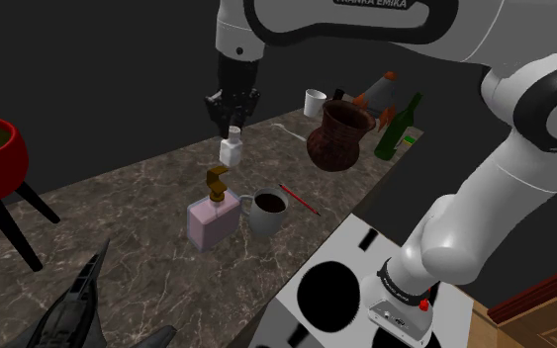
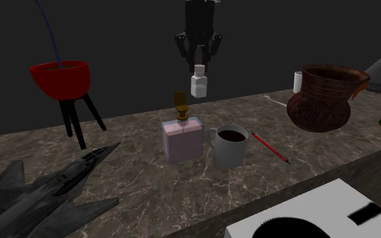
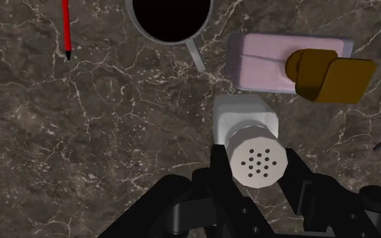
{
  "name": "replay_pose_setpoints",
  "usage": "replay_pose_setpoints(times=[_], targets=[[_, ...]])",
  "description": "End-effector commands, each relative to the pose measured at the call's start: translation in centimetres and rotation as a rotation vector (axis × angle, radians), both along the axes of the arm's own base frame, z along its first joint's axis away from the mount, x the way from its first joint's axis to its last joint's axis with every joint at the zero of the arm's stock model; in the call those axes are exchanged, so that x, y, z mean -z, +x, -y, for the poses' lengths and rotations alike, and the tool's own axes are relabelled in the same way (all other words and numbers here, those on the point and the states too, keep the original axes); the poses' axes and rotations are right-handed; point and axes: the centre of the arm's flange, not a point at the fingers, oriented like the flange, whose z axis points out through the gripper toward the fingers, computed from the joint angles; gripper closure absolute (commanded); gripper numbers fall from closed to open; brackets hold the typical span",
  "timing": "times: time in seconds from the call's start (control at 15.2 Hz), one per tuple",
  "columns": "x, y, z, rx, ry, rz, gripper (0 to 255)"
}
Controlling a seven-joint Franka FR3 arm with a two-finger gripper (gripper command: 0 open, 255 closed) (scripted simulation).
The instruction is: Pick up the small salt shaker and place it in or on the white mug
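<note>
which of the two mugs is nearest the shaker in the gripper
The greyish mug with the dark inside, beside the pink soap bottle. The other mug stands far back, past the brown vase.

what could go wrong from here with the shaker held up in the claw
The claw clasps the salt shaker only near its cap, so it might slip or swing in transit. The pink bottle with its tall pump stands right beside the mug; a low path could knock it. Released off-centre, the shaker may catch the mug's rim and topple onto the counter.
</note>
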Motion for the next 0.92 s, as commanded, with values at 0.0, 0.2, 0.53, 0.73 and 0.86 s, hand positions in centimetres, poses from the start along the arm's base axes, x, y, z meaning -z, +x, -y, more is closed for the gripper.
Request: replay_pose_setpoints(times=[0.0,0.2,0.53,0.73,0.86], targets=[[-0.6,-2.3,1.5,0.0,0.0,-0.001,255],[-1.3,-5.5,3.7,0.0,0.0,-0.001,255],[-0.9,-8.9,6.0,0.0,0.0,-0.001,255],[0.6,-8.9,6.0,0.0,0.0,-0.001,255],[1.7,-8.9,6.0,0.0,0.0,-0.001,255]])
